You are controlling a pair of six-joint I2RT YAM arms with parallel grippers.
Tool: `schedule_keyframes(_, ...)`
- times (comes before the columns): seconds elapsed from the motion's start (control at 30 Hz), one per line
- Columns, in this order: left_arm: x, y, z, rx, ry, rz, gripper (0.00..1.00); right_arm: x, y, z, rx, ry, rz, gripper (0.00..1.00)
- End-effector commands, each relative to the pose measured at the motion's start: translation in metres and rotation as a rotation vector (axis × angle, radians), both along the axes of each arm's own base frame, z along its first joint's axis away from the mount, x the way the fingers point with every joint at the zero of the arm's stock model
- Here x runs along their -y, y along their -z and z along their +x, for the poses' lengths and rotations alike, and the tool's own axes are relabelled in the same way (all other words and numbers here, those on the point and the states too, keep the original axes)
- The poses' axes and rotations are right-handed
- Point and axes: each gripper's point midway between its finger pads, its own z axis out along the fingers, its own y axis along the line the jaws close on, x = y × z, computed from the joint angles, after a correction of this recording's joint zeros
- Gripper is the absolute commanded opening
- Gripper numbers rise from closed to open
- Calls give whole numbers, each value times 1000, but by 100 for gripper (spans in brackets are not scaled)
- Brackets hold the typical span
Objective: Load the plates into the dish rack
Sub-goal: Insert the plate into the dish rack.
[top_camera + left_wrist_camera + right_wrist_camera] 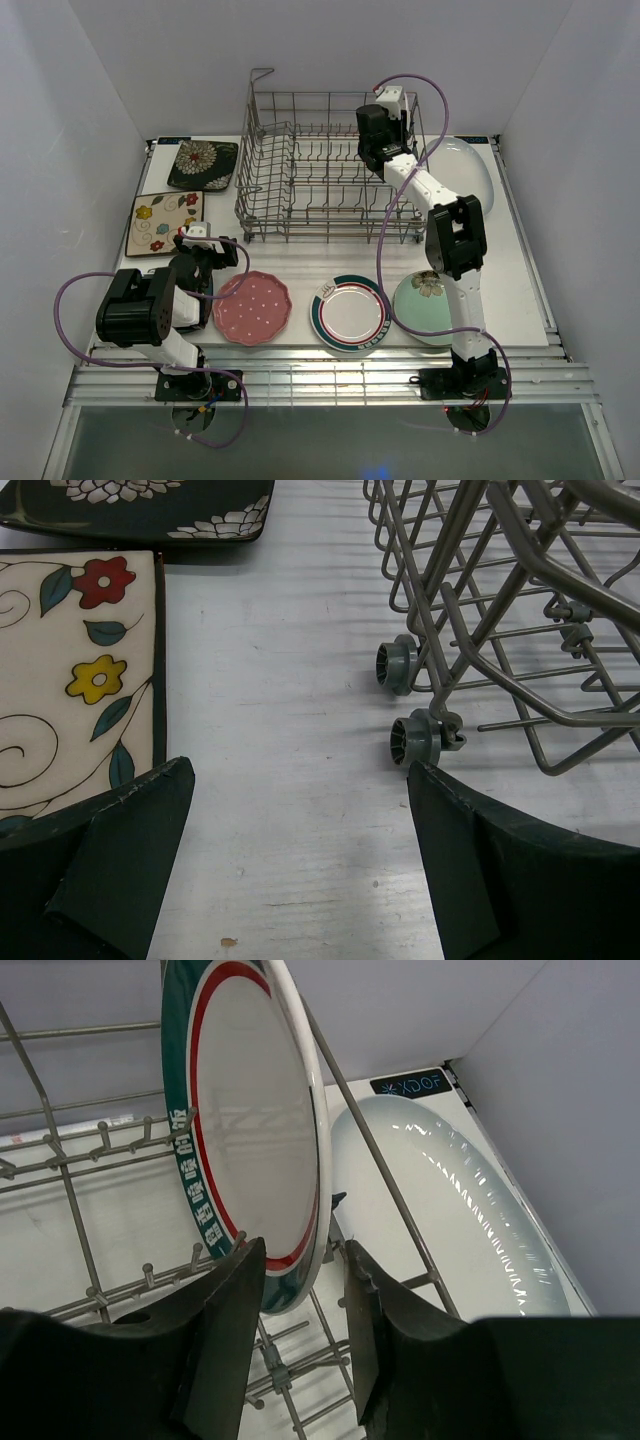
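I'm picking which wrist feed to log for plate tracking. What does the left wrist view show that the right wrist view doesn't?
Only the left wrist: the open left end effector, a cream floral square plate, a black floral plate beyond it, and the wheels of the dish rack. Only the right wrist: the right end effector opening around a green-and-red-rimmed plate held on edge in the rack, plus the large white oval plate outside it. Both: the dish rack's grey wires and the white table.
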Motion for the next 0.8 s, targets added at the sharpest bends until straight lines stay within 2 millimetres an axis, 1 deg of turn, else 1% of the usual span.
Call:
schedule_keyframes(0.0,3,-9,5,27,20,3,98,4,-46,-12,82,10,56,44)
schedule_keyframes(0.17,3,-9,5,29,20,3,98,5,-61,-23,100,-1,82,45)
schedule_keyframes(0.2,3,-9,5,29,20,3,98,6,-70,-27,118,-5,98,46)
schedule_keyframes(0.23,3,-10,5,30,20,3,98,5,-68,-30,111,-17,100,48)
schedule_keyframes(0.27,3,-9,5,29,20,3,98,4,-77,-34,127,-24,111,50)
schedule_keyframes(0.3,3,-10,5,30,20,3,98,4,-80,-37,131,-29,116,52)
schedule_keyframes(0.33,3,-9,5,29,20,3,98,3,-78,-40,124,-35,115,54)
schedule_keyframes(0.37,3,-9,5,27,20,3,98,3,-89,-45,142,-41,126,54)
schedule_keyframes(0.43,3,-9,5,29,18,3,98,2,-95,-51,150,-51,140,58)
schedule_keyframes(0.47,3,-9,5,29,20,3,98,4,-99,-58,152,-56,146,59)
schedule_keyframes(0.53,4,-9,5,29,21,3,98,4,-103,-66,159,-70,177,65)
schedule_keyframes(0.57,3,-9,5,29,20,3,98,6,-105,-75,158,-79,186,68)
schedule_keyframes(0.6,3,-9,5,29,20,3,98,8,-107,-80,158,-81,195,78)
schedule_keyframes(0.63,3,-10,5,30,18,3,98,7,-107,-84,155,-95,210,84)
schedule_keyframes(0.67,3,-9,5,29,20,3,98,10,-109,-94,152,-100,222,93)
schedule_keyframes(0.73,3,-9,5,29,20,3,98,12,-108,-105,143,-113,250,98)
schedule_keyframes(0.77,3,-10,5,30,20,3,98,13,-108,-110,147,-117,269,92)
